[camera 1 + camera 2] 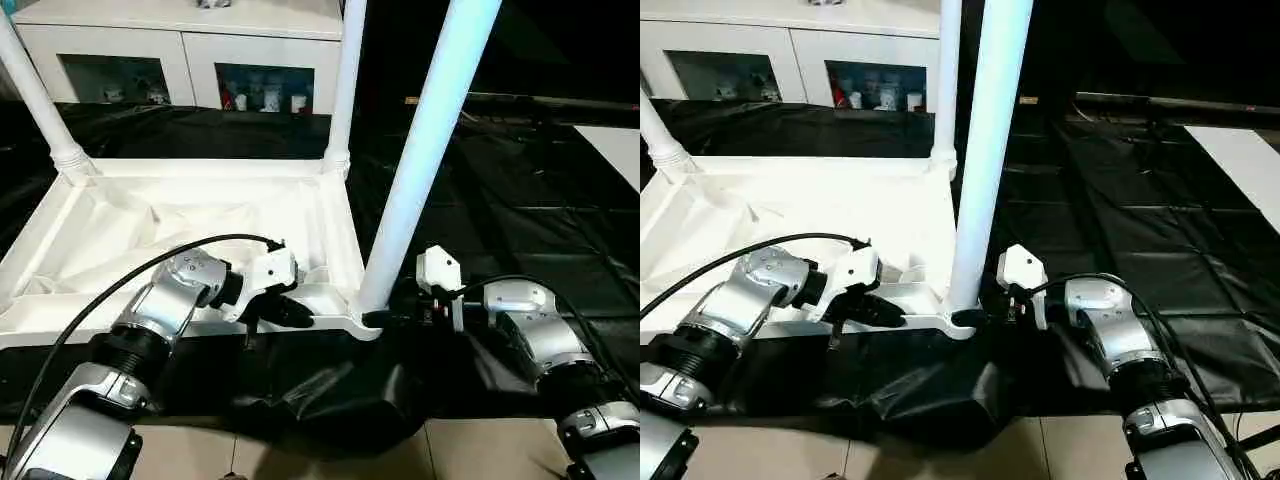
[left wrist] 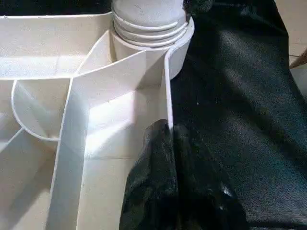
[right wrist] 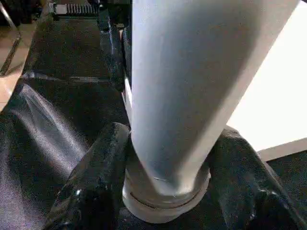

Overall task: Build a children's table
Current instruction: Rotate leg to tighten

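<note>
White children's table (image 1: 200, 215) upside down; three legs up

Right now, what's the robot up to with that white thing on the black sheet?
It is assembling a children's table, whose tabletop lies upside down. The right gripper is clamped around the base of the near leg at its corner socket. The left gripper pinches the tabletop's near rim. Two far legs stand in their sockets.

looks like a lab/demo room | black plastic sheeting (image 1: 520, 190) over beige floor tiles (image 1: 480, 450) | white glass-door cabinet (image 1: 180, 50) upper left
</note>
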You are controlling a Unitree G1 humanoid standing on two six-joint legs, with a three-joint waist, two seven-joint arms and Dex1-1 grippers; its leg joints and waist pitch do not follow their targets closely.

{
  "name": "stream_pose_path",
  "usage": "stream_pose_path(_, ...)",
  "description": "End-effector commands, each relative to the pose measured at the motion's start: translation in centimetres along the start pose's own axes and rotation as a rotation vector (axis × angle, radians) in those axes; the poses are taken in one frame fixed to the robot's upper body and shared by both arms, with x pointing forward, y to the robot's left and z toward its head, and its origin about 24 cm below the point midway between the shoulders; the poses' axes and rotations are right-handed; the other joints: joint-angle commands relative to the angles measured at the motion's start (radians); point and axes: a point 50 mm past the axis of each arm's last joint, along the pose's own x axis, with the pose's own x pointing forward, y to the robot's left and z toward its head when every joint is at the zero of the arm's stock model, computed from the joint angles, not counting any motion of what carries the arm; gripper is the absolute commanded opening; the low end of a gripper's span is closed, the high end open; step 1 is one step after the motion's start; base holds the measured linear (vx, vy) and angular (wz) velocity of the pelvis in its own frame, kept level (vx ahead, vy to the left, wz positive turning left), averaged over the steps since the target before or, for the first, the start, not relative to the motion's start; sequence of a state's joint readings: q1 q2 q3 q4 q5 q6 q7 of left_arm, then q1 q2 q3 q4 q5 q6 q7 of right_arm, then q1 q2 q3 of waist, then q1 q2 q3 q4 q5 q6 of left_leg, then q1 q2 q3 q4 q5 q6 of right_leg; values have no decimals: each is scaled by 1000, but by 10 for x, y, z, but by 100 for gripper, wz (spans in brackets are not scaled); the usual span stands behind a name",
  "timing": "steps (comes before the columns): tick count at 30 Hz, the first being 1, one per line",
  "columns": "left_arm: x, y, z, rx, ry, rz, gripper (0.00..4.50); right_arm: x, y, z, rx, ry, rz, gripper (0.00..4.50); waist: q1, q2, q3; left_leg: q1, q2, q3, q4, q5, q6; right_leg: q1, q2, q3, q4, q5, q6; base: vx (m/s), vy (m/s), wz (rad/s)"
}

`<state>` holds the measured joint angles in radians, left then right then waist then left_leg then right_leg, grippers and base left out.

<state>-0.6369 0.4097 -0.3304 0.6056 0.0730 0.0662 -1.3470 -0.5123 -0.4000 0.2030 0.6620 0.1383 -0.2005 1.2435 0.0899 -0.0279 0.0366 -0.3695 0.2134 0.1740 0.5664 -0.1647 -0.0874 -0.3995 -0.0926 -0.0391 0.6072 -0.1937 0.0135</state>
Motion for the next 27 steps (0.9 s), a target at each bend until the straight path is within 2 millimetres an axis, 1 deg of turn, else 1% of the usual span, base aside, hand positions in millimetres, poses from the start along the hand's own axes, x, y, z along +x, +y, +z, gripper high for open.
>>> stream_pose_path(1,10,-9,-9,-14,55,-72,0,0,4,-10,19,55,10,212,1,0,-54,9,13,10,-60,-229,59,46,-31,22,-60,-83,-264,0,0,0)
stream_pose_path(3,9,-9,-10,-16,56,-72,0,-1,1,-9,6,52,-24,212,2,-1,-54,9,12,10,-59,-228,60,46,-31,22,-60,-82,-265,0,0,0)
stream_pose_path(4,10,-9,-10,-16,56,-71,0,-1,-1,-8,34,40,-38,212,1,0,-55,9,12,10,-59,-227,60,47,-31,22,-60,-84,-265,0,0,0)
stream_pose_path(6,10,-9,-10,-14,57,-69,0,-2,-3,-7,87,9,-36,282,2,1,-54,9,13,10,-60,-231,60,47,-29,22,-60,-89,-266,0,0,0)
stream_pose_path(9,10,-9,-10,-13,58,-66,0,-3,-3,-6,107,2,-20,289,3,1,-54,10,14,10,-60,-239,55,46,-30,22,-60,-102,-265,0,0,0)
stream_pose_path(12,10,-9,-10,-15,59,-65,0,-3,-2,-6,76,18,-15,323,4,1,-55,10,13,10,-59,-228,55,45,-32,22,-58,-86,-267,0,0,0)
stream_pose_path(15,10,-9,-11,-16,60,-64,0,-3,-1,-7,70,25,-4,323,4,0,-55,9,13,10,-59,-224,55,46,-31,22,-58,-85,-266,0,0,0)
stream_pose_path(17,10,-9,-11,-17,60,-65,0,-3,0,-7,73,28,-2,323,4,-1,-54,9,13,10,-59,-231,55,46,-32,22,-60,-101,-263,0,0,0)
stream_pose_path(25,9,-9,-11,-17,63,-62,0,-4,1,-9,93,29,18,323,5,0,-55,9,12,11,-57,-220,59,47,-30,21,-57,-76,-268,0,0,0)
stream_pose_path(27,8,-8,-11,-16,63,-60,0,-3,1,-9,103,26,18,288,5,0,-56,8,12,10,-57,-219,58,48,-31,21,-57,-78,-267,0,0,0)
